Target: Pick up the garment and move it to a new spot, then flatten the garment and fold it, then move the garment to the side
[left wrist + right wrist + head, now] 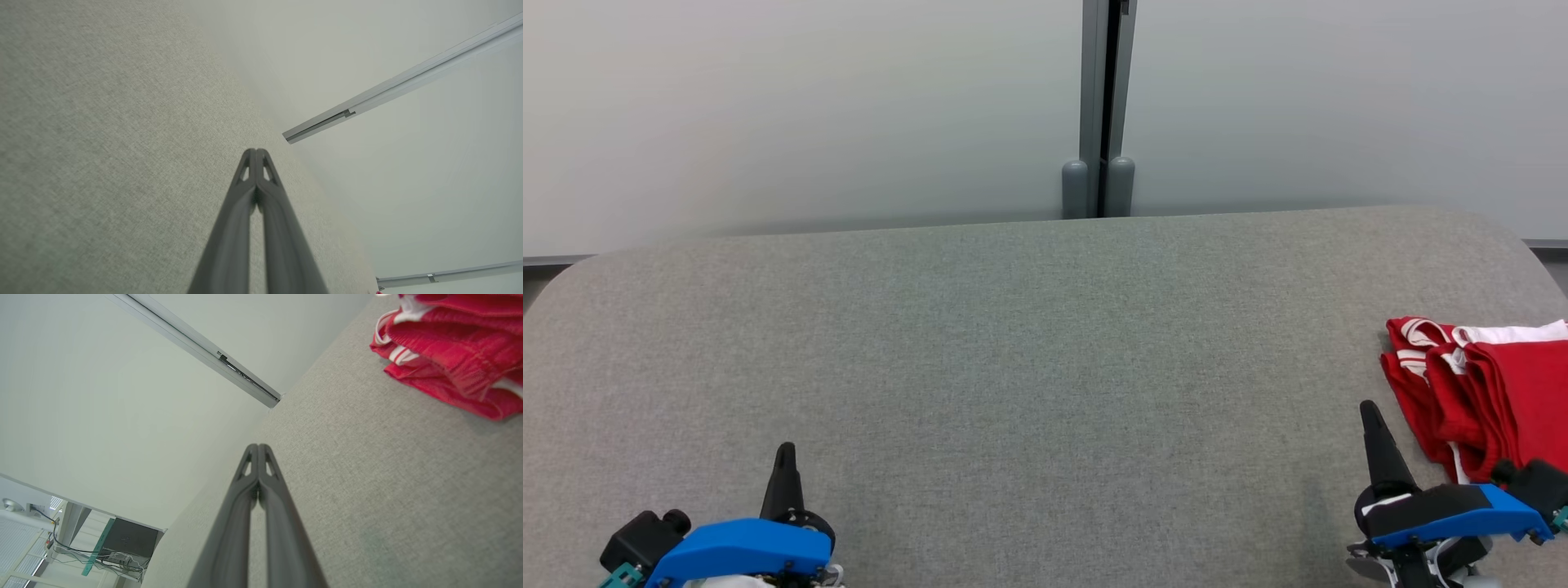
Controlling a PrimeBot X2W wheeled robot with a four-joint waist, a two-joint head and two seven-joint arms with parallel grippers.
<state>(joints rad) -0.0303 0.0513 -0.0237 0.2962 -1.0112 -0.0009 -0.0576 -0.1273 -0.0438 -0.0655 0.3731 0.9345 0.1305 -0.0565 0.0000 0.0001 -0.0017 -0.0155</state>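
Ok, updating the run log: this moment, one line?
left tool shut, empty | right tool shut, empty | red garment at right, ungrasped

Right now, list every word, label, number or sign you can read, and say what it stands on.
No text can be read.
Red garment: white stripes and trim, no lettering visible.
Dark box in the right wrist view: any marking is too small to read.

Setting: office-type lab. Evidence: frosted partition panels (768, 106), metal post (1098, 98), grey fabric-covered table (1013, 343), black box (128, 539) with loose cables (77, 552).
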